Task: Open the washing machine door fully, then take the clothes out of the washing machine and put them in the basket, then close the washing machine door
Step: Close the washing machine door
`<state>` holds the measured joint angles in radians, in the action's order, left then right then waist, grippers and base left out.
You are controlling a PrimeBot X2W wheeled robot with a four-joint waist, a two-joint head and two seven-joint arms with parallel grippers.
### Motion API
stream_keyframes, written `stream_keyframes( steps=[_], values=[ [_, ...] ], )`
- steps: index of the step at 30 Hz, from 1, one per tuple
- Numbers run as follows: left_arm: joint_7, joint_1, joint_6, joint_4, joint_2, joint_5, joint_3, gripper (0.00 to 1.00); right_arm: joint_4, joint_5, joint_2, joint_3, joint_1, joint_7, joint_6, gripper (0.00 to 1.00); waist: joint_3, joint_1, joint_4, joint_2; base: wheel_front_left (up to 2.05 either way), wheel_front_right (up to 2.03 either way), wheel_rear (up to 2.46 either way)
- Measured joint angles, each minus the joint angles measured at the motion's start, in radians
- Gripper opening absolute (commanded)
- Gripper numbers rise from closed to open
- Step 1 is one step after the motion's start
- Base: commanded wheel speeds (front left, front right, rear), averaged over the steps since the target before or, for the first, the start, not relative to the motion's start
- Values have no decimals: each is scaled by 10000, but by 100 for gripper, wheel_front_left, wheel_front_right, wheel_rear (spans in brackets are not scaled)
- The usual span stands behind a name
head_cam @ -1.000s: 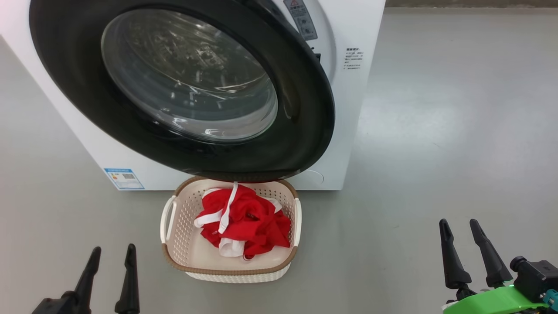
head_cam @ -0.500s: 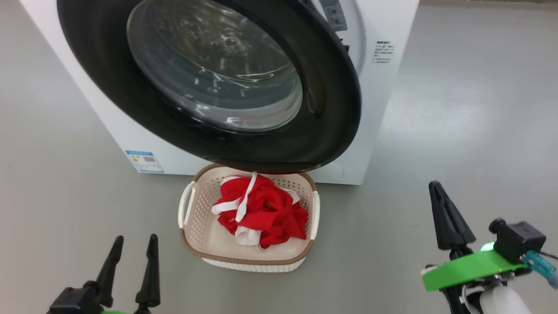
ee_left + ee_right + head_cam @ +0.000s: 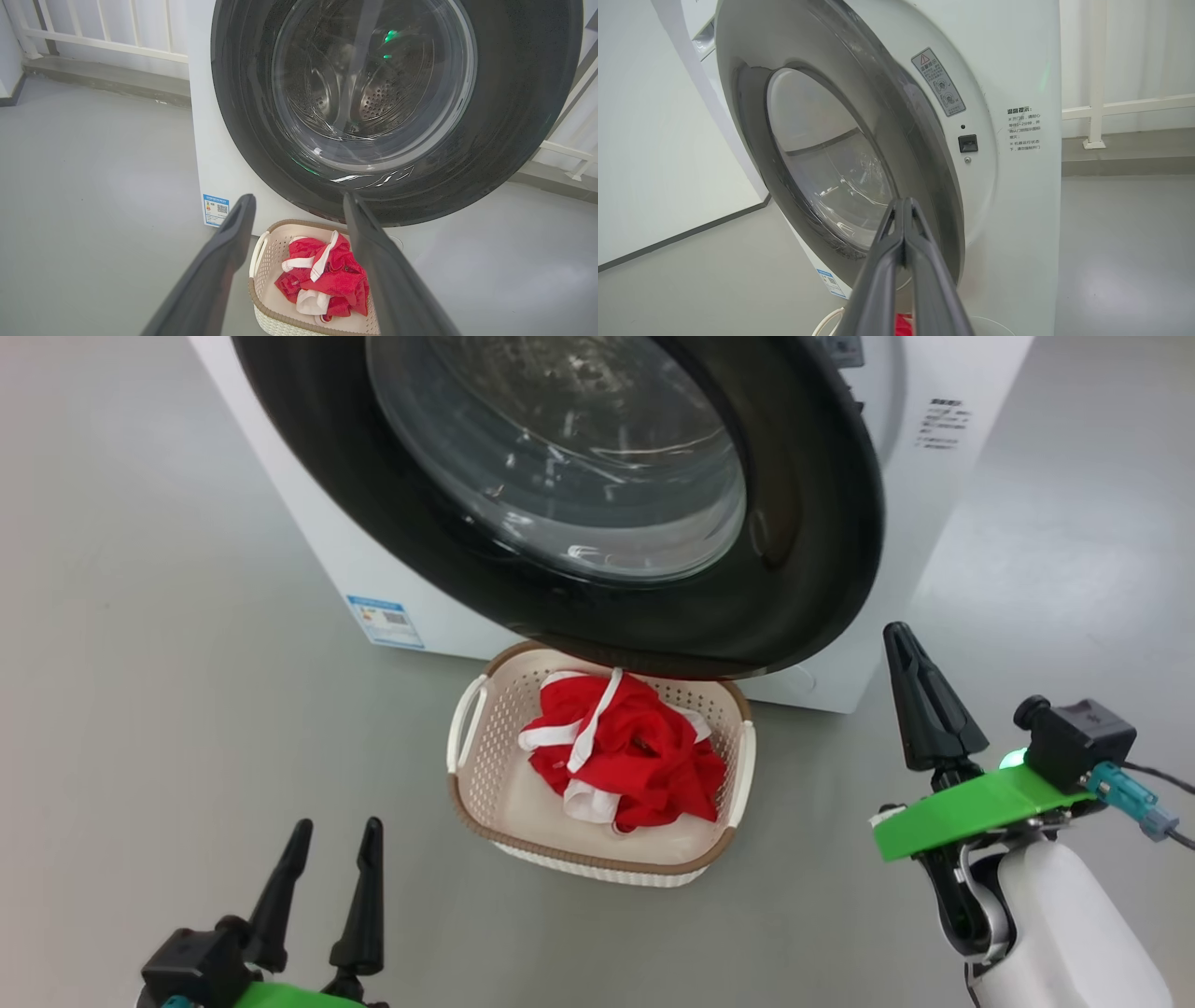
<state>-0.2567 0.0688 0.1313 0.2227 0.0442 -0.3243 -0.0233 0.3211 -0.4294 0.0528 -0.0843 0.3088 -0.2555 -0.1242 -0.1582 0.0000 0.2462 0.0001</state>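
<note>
The washing machine door (image 3: 803, 523), black-rimmed with a bulging glass window, stands ajar in front of the white washing machine (image 3: 934, 476) and overhangs the basket (image 3: 485, 793). The red and white clothes (image 3: 625, 751) lie heaped in the cream basket. My right gripper (image 3: 898, 639) is shut and empty, raised to the right of the door's lower edge. In the right wrist view its closed tip (image 3: 903, 205) points at the door's edge (image 3: 924, 154). My left gripper (image 3: 336, 835) is open and empty, low at the left. The left wrist view looks past its fingers (image 3: 233, 233) at the basket (image 3: 261, 280) and clothes (image 3: 327, 280).
Bare grey floor (image 3: 140, 663) surrounds the machine and basket. A white railing (image 3: 103, 42) runs behind the machine, and a white wall (image 3: 654, 140) stands to one side. A latch slot (image 3: 968, 143) sits on the machine's front beside the door.
The right gripper has shut and risen toward the door's lower right edge. The head camera has shifted, so machine and basket sit further right in the picture.
</note>
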Motion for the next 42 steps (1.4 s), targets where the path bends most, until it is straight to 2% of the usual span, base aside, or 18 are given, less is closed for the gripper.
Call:
stream_keyframes(
  steps=[11, 34, 42],
  values=[
    [0, 650, 0, -13, -23, -499, -431, 100, 395, 174, 100, 209, 1206, 0, 0, 0, -862, 0, 497, 0, 0, 0, 0],
    [-2, 2090, 0, -199, -67, -1181, -1312, 100, 500, 290, 736, 1814, 3695, -4, -19, 0, -2775, 0, 1151, 0, 0, 0, 0],
    [0, 2309, 0, -207, -113, -1271, -1400, 100, 481, 334, 769, 2222, 4294, -190, -90, 0, -3226, 0, 1364, 0, 0, 0, 0]
  ],
)
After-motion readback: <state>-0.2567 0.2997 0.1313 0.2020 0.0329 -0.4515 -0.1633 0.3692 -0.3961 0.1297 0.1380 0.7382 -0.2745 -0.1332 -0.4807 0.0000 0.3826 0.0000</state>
